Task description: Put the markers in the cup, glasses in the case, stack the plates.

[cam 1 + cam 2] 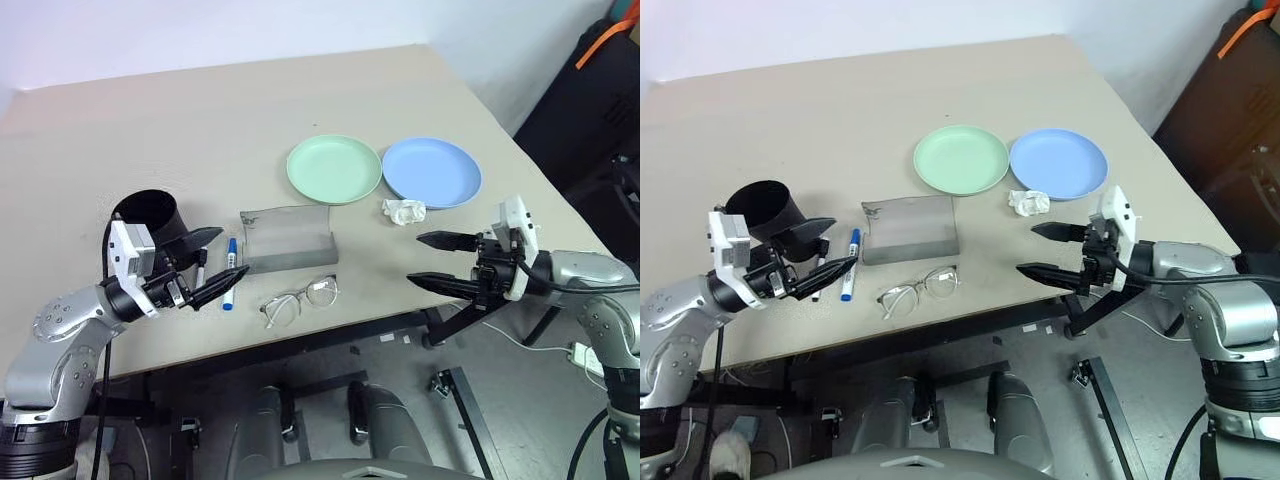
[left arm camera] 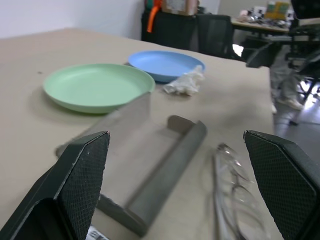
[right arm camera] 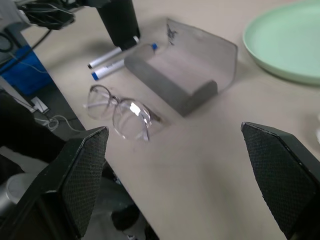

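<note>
a: what lies on the beige surface (image 1: 200, 120)?
b: a green plate (image 1: 334, 168) and a blue plate (image 1: 432, 171) side by side, edges nearly touching, toward the far side. the grey case (image 1: 288, 238) sits open nearer the front edge, and the black cup (image 1: 150, 221) stands upright at the left.
a: and the smaller things?
b: the glasses (image 1: 300, 301) lie just in front of the case. two markers (image 1: 230, 273) lie between cup and case, the blue-capped one nearest the case. a crumpled tissue (image 1: 403, 211) rests by the blue plate.
a: the arms?
b: the left tool (image 1: 215, 262) hovers over the markers, fingers spread wide, gripping nothing. the right tool (image 1: 432, 262) hangs at the right front edge, equally wide and empty.
</note>
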